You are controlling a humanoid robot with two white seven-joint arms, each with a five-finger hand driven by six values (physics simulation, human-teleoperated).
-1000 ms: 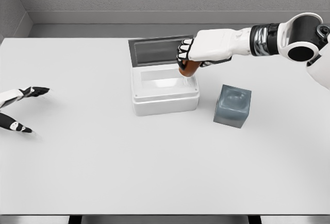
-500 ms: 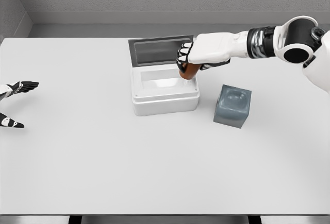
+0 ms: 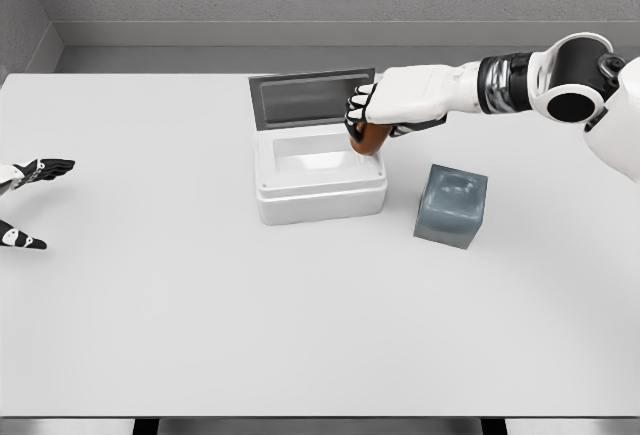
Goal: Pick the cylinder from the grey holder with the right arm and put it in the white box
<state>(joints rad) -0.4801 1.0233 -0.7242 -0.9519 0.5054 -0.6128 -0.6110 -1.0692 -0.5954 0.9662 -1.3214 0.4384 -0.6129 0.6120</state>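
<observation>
Cylinder (image 3: 371, 138) unmoved over white box (image 3: 320, 190), right robot hand (image 3: 385, 107) still gripping

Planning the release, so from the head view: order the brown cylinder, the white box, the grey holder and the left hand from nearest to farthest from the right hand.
1. Brown cylinder: gripped in the right hand.
2. White open-lidded box: directly below the hand, at its right rim.
3. Grey cube holder: lower right, empty.
4. Left hand: far left table edge.

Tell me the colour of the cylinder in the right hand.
Reddish brown cylinder, head view.
</observation>
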